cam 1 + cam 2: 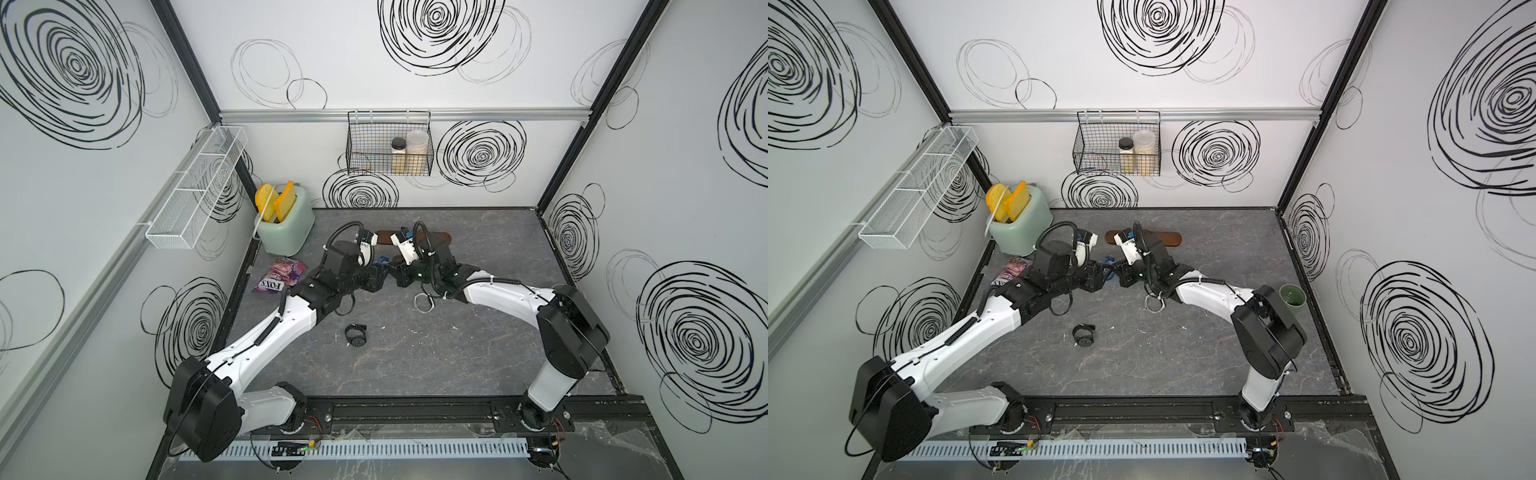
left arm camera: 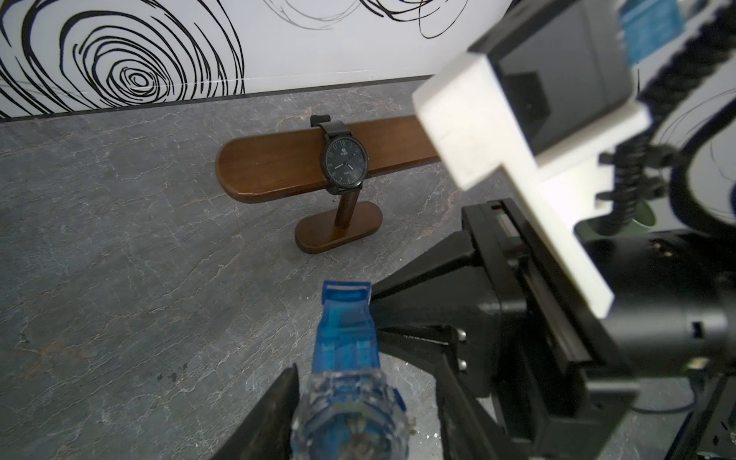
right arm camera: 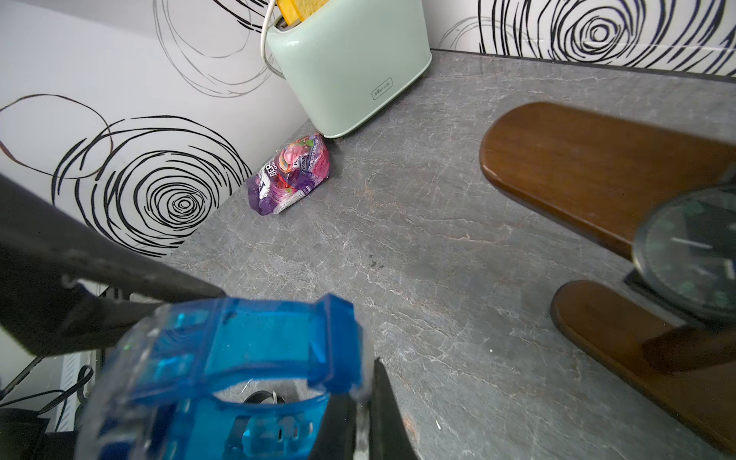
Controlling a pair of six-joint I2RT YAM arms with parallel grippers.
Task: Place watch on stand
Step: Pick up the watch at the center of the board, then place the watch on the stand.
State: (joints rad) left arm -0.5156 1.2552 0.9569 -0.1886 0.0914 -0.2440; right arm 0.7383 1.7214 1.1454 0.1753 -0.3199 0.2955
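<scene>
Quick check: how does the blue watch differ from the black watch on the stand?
Colour: the blue watch is see-through blue plastic; the black watch has a dark dial and black strap. Place: the black watch is strapped round the bar of the stand, by its post; the blue watch is off it, its strap gripped in the right pincer. Both are wristwatches.

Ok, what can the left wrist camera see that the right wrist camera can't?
Only the left wrist view shows the right arm's white camera mount. Only the right wrist view shows the mint green toaster and the purple candy bag. Both show the blue watch up close, the brown wooden stand, and the black watch already on its bar.
</scene>
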